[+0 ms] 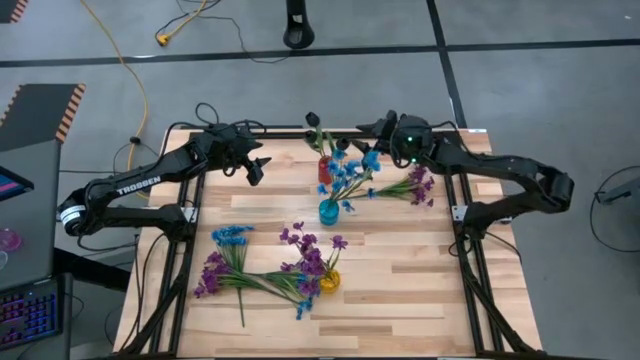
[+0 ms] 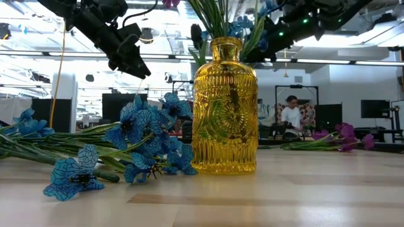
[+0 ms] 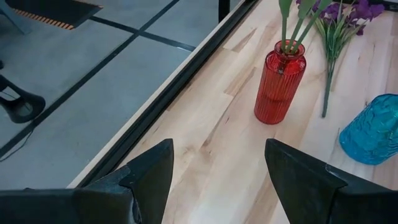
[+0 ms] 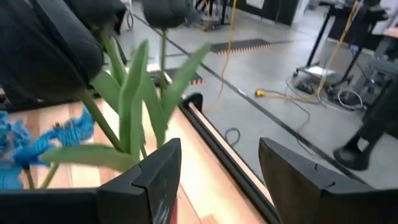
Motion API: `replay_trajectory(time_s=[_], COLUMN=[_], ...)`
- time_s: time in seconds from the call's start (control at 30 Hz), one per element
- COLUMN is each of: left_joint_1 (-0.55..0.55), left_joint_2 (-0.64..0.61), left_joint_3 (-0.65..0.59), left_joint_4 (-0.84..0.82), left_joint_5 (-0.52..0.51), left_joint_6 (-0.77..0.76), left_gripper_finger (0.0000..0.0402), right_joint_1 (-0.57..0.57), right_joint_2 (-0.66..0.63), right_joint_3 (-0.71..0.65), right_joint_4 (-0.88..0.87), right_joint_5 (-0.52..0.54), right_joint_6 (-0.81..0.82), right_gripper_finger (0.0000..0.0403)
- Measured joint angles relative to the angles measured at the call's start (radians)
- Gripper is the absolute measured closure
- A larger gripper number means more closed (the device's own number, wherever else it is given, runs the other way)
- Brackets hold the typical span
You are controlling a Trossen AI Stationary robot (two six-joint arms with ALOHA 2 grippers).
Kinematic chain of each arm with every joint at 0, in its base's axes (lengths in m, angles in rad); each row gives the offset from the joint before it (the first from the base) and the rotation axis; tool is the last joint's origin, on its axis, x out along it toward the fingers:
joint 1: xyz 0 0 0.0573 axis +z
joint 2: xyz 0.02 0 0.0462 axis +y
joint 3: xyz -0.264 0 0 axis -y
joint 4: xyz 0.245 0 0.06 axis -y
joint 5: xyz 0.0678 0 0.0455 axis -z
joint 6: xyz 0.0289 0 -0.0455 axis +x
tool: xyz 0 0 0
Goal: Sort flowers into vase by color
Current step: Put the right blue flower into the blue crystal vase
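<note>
Grey concrete floor with dark seams surrounds the pale wooden slatted desk (image 1: 400,290), and a yellow cable (image 1: 135,70) trails across the floor at the far left. On the left arm's forearm the white word "TROSSEN" can be read. That arm's left tool (image 1: 254,166) hangs over the desk's far left part with its fingers spread wide and nothing between them; from it the ribbed red glass vase (image 3: 279,83) stands ahead, already carrying green stems. Nearer the front edge lies a loose heap of blue and purple artificial flowers (image 1: 250,272), their thin stems running roughly along the desk's length toward the ribbed yellow glass vase (image 2: 225,107), which holds purple blooms. At the centre stands the turquoise glass vase (image 1: 328,211) with blue clusters in it. Further right, the right tool (image 1: 385,135) hovers beside the red vase's dark-budded stems, fingers wide apart and empty. A purple-flowered sprig (image 1: 410,186) lies just beside that arm, its stem pointing toward the turquoise vase, so the right arm seems better placed to take it.
</note>
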Motion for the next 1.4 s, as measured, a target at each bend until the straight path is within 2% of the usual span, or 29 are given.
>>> replay_trajectory(time_s=[0.17,0.37,0.63,0.83,1.0,1.17,1.4], left_joint_1=[-0.005,-0.073,-0.220,-0.349,-0.467,-0.580,-0.718], left_joint_2=[-0.014,-0.059,-0.113,-0.114,-0.114,-0.085,0.038], left_joint_3=[0.000,0.001,0.001,0.001,0.001,0.001,0.001], left_joint_4=[0.000,-0.016,-0.092,-0.123,-0.164,-0.207,-0.199], left_joint_5=[0.000,0.003,0.005,0.086,0.095,0.085,0.077], left_joint_6=[0.000,-0.019,-0.107,-0.197,-0.268,-0.356,-0.459], left_gripper_finger=[0.0161,0.0161,0.0161,0.0161,0.0161,0.0161,0.0161], right_joint_1=[-0.030,-0.053,-0.062,-0.052,-0.040,-0.016,0.011], right_joint_2=[-0.067,-0.125,-0.138,-0.114,-0.104,-0.107,-0.105], right_joint_3=[0.000,0.000,0.000,0.000,0.000,0.000,0.000], right_joint_4=[-0.115,-0.236,-0.338,-0.370,-0.386,-0.386,-0.390], right_joint_5=[0.007,0.085,0.098,0.097,0.095,0.094,0.091], right_joint_6=[-0.039,-0.075,-0.041,-0.041,-0.038,-0.030,-0.030], right_gripper_finger=[0.0160,0.0160,0.0160,0.0160,0.0160,0.0160,0.0160])
